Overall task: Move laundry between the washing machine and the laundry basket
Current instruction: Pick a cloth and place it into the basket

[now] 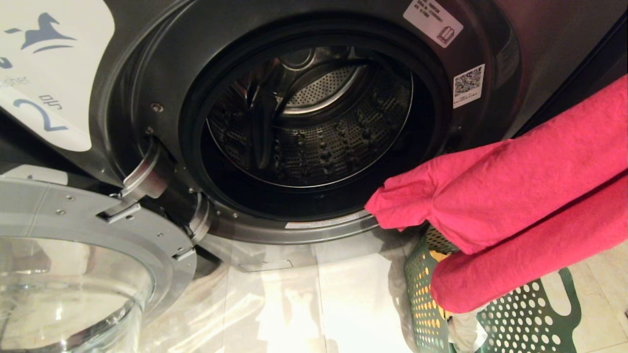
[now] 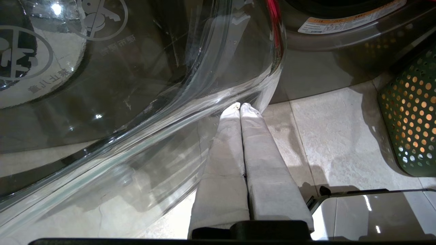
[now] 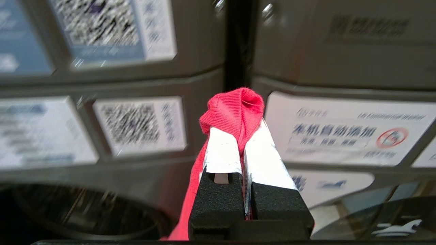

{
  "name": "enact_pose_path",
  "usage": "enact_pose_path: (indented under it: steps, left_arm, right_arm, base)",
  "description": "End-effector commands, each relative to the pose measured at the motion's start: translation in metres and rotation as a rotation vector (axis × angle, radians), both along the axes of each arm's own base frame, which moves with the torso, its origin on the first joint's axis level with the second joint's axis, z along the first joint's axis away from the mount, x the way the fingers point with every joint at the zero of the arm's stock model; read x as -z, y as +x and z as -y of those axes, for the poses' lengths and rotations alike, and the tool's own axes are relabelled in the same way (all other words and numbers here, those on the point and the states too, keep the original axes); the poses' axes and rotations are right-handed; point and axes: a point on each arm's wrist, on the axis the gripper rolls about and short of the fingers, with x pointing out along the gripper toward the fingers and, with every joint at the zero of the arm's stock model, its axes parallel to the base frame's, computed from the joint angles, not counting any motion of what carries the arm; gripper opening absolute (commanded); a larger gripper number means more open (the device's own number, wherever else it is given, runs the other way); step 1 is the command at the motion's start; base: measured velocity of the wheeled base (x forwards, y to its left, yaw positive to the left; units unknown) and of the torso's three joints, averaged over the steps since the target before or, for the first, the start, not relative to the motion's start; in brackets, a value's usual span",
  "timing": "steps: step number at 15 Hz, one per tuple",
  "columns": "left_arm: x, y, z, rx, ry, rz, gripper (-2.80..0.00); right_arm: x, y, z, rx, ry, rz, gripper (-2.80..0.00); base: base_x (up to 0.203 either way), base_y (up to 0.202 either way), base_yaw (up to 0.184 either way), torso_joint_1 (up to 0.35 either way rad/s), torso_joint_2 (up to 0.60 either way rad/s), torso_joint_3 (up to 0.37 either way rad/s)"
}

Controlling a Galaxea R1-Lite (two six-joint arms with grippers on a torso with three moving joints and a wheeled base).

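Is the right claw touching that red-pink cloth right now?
Touching. In the right wrist view the right claw is shut on the red-pink cloth: fabric is pinched between its fingers, bunching above the tips and trailing down beside them.

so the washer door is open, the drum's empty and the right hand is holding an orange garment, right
Not quite: the garment is red-pink, not orange. The right wrist view shows the right hand shut on a fold of the red-pink garment, and the head view shows it hanging over the laundry basket. The rest holds: the washing machine door is open and the drum looks empty.
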Motion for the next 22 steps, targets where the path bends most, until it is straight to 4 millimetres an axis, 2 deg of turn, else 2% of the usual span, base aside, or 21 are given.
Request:
enact_pose_path:
  steps: [1, 7, 9, 11, 13, 15, 20, 22]
  left_arm:
    - [0.0, 0.0, 0.0, 0.0, 0.0, -0.002, -2.8]
    - [0.0, 0.0, 0.0, 0.001, 0.0, -0.002, -2.8]
    - [0.0, 0.0, 0.0, -0.001, 0.0, -0.002, -2.8]
    - [0.0, 0.0, 0.0, 0.001, 0.0, -0.002, -2.8]
    - [0.0, 0.0, 0.0, 0.0, 0.0, -0.002, -2.8]
    - [0.0, 0.0, 0.0, 0.0, 0.0, -0.002, -2.8]
    - [0.0, 0.0, 0.0, 0.001, 0.0, -0.002, -2.8]
    - [0.0, 0.0, 0.0, 0.001, 0.0, -0.002, -2.8]
  right_arm:
    - [-0.006, 0.008, -0.001, 0.012, 0.008, 0.029, -2.8]
    - [-0.004, -0.01, 0.001, 0.042, 0.025, 0.065, -2.8]
    - [0.001, -0.011, 0.001, 0.054, 0.028, 0.047, -2.8]
    - [0.012, -0.002, 0.001, 0.064, 0.028, -0.012, -2.8]
    - [0.034, 0.009, 0.0, 0.086, 0.031, -0.104, -2.8]
    - [0.067, 0.017, 0.0, 0.117, 0.036, -0.213, -2.8]
    - [0.17, 0.036, -0.001, 0.178, 0.012, -0.511, -2.8]
    - [0.199, 0.04, -0.001, 0.202, 0.007, -0.583, -2.8]
  base:
    - [0.0, 0.0, 0.0, 0.0, 0.0, 0.0]
    - [0.0, 0.0, 0.0, 0.0, 0.0, 0.0]
    - [0.0, 0.0, 0.0, 0.0, 0.0, 0.0]
    - [0.0, 0.0, 0.0, 0.0, 0.0, 0.0]
    - [0.0, 0.0, 0.0, 0.0, 0.0, 0.0]
    - [0.0, 0.0, 0.0, 0.0, 0.0, 0.0]
    - [0.0, 0.0, 0.0, 0.0, 0.0, 0.0]
    - [0.0, 0.0, 0.0, 0.0, 0.0, 0.0]
